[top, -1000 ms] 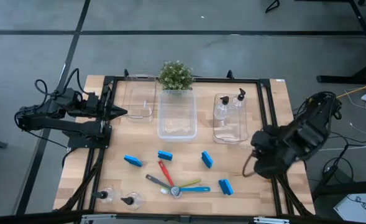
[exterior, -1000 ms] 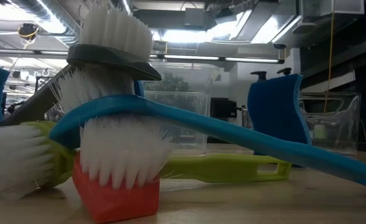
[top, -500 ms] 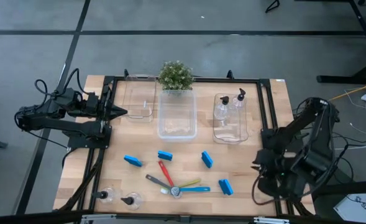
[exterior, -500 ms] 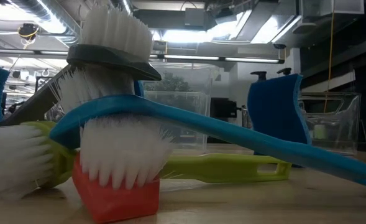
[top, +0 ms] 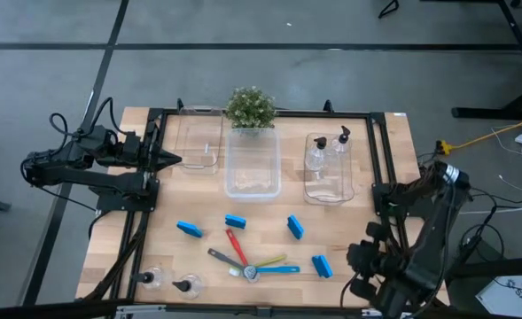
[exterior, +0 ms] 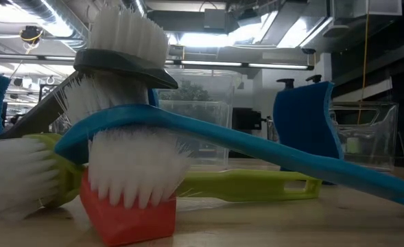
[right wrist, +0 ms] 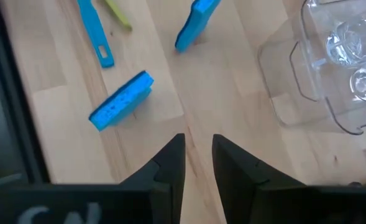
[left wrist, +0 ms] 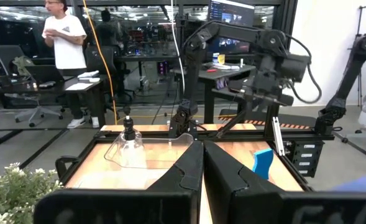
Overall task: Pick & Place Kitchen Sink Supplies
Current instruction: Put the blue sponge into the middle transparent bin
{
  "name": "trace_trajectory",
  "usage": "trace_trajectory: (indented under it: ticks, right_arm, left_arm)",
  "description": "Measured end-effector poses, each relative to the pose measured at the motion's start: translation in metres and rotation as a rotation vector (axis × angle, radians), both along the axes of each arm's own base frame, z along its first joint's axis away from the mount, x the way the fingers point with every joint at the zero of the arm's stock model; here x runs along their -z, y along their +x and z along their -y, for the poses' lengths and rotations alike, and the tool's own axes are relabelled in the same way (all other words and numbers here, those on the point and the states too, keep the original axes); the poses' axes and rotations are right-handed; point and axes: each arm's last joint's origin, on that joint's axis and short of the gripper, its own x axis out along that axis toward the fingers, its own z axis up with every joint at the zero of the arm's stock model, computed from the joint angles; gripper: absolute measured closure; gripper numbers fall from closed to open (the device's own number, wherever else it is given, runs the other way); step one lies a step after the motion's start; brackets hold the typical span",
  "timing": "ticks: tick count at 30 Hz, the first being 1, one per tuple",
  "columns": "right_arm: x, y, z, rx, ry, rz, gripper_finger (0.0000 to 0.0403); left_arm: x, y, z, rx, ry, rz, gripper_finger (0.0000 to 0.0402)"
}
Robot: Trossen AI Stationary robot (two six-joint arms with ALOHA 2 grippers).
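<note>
Four blue sponges lie on the table (top: 189,229), (top: 235,221), (top: 295,227), (top: 322,265). The red (top: 236,245), grey (top: 222,258), yellow-green (top: 269,260) and blue (top: 280,268) brushes lie with their heads piled together; in the low view the grey head (exterior: 123,48) sits on top. Two pump bottles (top: 316,152), (top: 341,142) stand in the right bin, and two (top: 150,279), (top: 187,285) are on the table at the near left. My right gripper (top: 360,259) (right wrist: 198,146) hovers narrowly open, right of the near-right sponge (right wrist: 122,101). My left gripper (top: 176,160) (left wrist: 201,155) waits shut by the left bin.
Three clear bins (top: 198,142), (top: 252,167), (top: 330,182) stand in a row at the far side, with a green potted plant (top: 250,106) behind the middle one. A black frame (top: 385,159) edges the table. A person (left wrist: 64,43) stands in the room beyond.
My right arm has swung from the table's right side toward the near edge, bringing its gripper down beside the near-right sponge. No object has moved.
</note>
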Motion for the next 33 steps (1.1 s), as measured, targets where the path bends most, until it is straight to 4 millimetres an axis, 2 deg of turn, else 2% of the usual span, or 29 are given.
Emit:
trace_trajectory:
  ticks: [8,18,22,27,33]
  right_arm:
    - [0.017,0.006,-0.013,0.046,-0.006,0.011,0.0313]
    - [0.043,0.016,-0.032,0.044,-0.016,0.002,0.0199]
    - [0.050,0.019,-0.038,0.064,0.009,0.011,0.0169]
    - [0.053,0.021,-0.042,0.148,0.075,0.051,0.0165]
    - [0.053,0.026,-0.049,0.181,0.165,0.112,0.0182]
  left_arm:
    - [0.000,0.000,0.000,0.000,0.000,0.000,0.0396]
    - [0.000,0.000,0.000,0.000,0.000,0.000,0.0395]
    - [0.000,0.000,0.000,0.000,0.000,0.000,0.0395]
    - [0.000,0.000,0.000,0.000,0.000,0.000,0.0395]
    - [0.000,0.000,0.000,0.000,0.000,0.000,0.0395]
